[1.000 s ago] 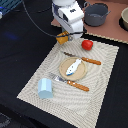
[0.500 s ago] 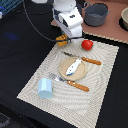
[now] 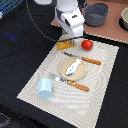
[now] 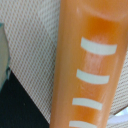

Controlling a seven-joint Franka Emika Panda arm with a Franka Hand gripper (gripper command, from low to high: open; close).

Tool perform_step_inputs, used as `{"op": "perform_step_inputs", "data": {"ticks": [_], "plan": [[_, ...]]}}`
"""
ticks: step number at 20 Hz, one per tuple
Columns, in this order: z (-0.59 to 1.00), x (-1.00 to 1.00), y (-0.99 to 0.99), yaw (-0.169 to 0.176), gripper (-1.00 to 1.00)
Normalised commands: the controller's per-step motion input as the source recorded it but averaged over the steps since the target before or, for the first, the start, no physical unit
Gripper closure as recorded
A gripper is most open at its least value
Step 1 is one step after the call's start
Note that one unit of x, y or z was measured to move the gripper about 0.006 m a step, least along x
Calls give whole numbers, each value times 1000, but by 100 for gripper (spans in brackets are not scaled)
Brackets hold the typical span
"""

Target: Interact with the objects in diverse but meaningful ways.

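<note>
Orange-yellow bread block (image 3: 65, 45) lies just under the claw (image 3: 73, 38), which is open.

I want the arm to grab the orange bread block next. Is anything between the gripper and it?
Nothing visible. The gripper sits directly above the orange bread block, and the wrist view shows the block close up and uncovered. The tomato lies beside it, toward the exterior view's right.
</note>
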Motion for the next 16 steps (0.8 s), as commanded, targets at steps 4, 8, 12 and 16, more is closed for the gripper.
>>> {"op": "perform_step_inputs", "data": {"ticks": [4,8,12,16], "plan": [[539,484,77,-213,-100],[371,586,2,-208,-100],[220,766,0,-161,-100],[127,881,46,-107,-100]]}}
